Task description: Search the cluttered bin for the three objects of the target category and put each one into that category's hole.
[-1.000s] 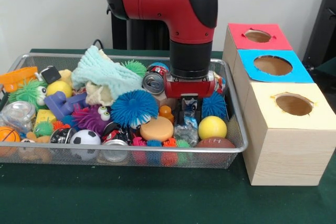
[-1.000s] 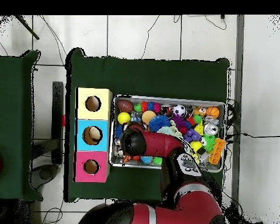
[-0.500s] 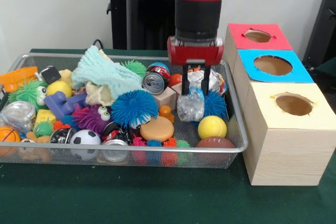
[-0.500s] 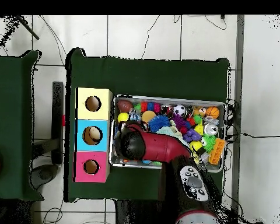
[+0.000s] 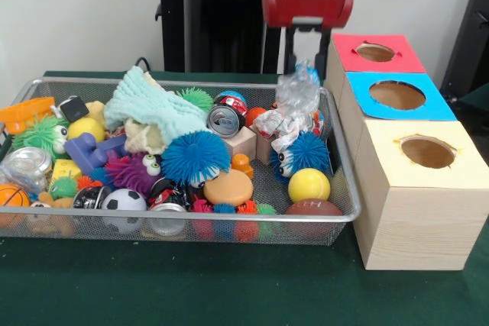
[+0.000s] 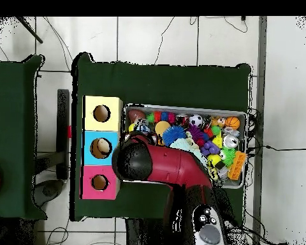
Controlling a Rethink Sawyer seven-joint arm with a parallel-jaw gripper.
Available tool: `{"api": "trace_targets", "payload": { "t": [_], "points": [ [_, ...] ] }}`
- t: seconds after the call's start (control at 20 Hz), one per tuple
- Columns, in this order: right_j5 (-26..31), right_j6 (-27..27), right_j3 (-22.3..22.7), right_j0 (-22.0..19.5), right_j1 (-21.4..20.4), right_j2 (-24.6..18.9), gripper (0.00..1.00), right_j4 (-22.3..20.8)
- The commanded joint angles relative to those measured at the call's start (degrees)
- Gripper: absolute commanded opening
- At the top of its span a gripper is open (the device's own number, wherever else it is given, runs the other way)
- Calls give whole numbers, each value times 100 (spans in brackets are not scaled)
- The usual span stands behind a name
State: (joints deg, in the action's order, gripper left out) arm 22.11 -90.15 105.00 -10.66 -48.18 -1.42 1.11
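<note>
The cluttered bin point(image 5: 191, 220) is a wide silver wire-mesh tray full of toys; it also shows in the overhead view point(image 6: 245, 131). My gripper point(image 5: 306, 60) hangs high over the bin's right end, next to the red box. It is shut on a crumpled clear plastic bottle point(image 5: 297, 91), which dangles above the toys. In the overhead view the bottle shows past the end of the red arm point(image 6: 157, 164). Three boxes with round holes stand right of the bin: red point(image 5: 375, 52), blue point(image 5: 396, 95), cream point(image 5: 427, 152).
In the bin lie a mint cloth point(image 5: 153, 108), a drinks can point(image 5: 223, 121), a blue spiky ball point(image 5: 195, 157), a yellow ball point(image 5: 309, 185), a small football point(image 5: 314, 208) and a soccer ball point(image 5: 124, 201). A green cloth point(image 5: 229, 288) covers the table.
My gripper has risen out of the bin and moved right toward the boxes, lifting the crumpled plastic bottle clear of the toys.
</note>
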Motion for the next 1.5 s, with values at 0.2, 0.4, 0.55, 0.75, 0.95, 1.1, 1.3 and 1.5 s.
{"api": "trace_targets", "payload": {
  "t": [0.2, 0.4, 0.55, 0.75, 0.95, 1.1, 1.3, 1.5],
  "points": [
    [1266, -1355, 450, 314, -851, 271, 0, 452],
    [1356, -1445, 596, 482, -991, 390, 0, 589],
    [1176, -1648, 830, 685, -1012, 455, 0, 759],
    [1064, -1908, 1011, 1030, -1058, 613, 0, 949],
    [1027, -2020, 1054, 1300, -1039, 756, 0, 1105],
    [939, -2045, 1099, 1394, -996, 783, 0, 1222],
    [848, -2120, 1136, 1493, -953, 811, 0, 1285],
    [669, -2147, 1182, 1508, -857, 772, 0, 1327]
  ]
}}
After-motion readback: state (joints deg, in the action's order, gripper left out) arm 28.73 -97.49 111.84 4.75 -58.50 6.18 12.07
